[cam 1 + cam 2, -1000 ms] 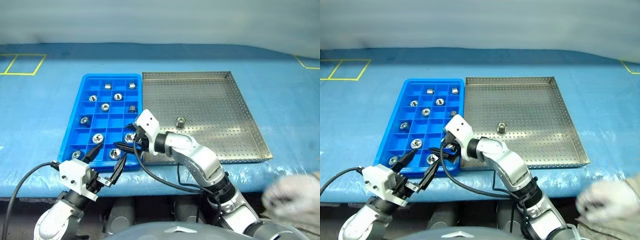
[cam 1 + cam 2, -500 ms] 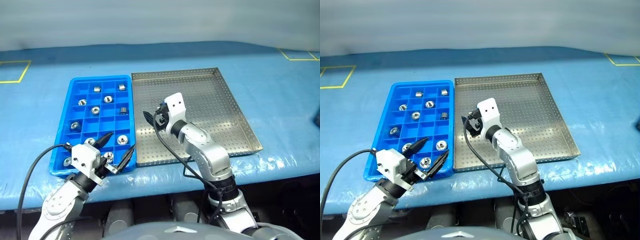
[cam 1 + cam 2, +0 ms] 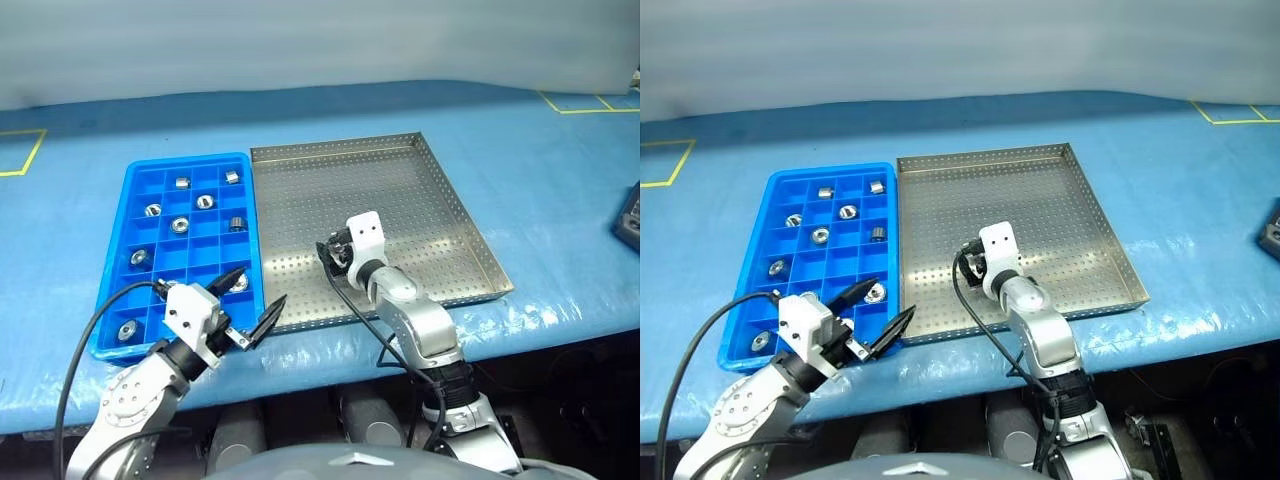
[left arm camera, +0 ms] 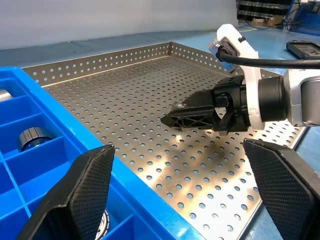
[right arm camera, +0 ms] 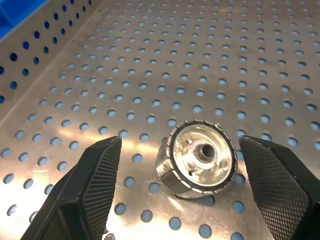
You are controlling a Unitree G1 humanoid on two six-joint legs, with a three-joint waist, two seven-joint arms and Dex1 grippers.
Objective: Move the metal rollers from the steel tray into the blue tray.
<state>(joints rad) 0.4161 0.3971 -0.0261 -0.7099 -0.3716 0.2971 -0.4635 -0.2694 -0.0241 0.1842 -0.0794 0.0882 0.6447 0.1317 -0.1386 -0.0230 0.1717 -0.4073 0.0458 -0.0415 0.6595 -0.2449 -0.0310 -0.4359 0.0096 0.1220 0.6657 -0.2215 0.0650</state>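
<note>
One metal roller (image 5: 197, 157) stands upright on the steel tray (image 3: 400, 190), a shiny ring with a central hole. My right gripper (image 5: 180, 145) is low over the tray, its open fingers (image 5: 95, 185) on either side of that roller without touching it. Seen from the head, the right gripper (image 3: 333, 253) is at the tray's near left part. Several rollers (image 3: 181, 223) sit in compartments of the blue tray (image 3: 200, 250). My left gripper (image 3: 255, 298) hovers open and empty over the blue tray's near right corner.
The two trays lie side by side on a blue-covered table, blue tray on the left. A dark object (image 3: 628, 215) rests at the table's far right edge. Yellow tape lines (image 3: 22, 152) mark the cover at the left. The table's front edge runs just below the trays.
My right gripper swung from the blue tray's near edge across to the steel tray and sank over the roller. The view has shifted; a gloved hand at lower right has left view.
</note>
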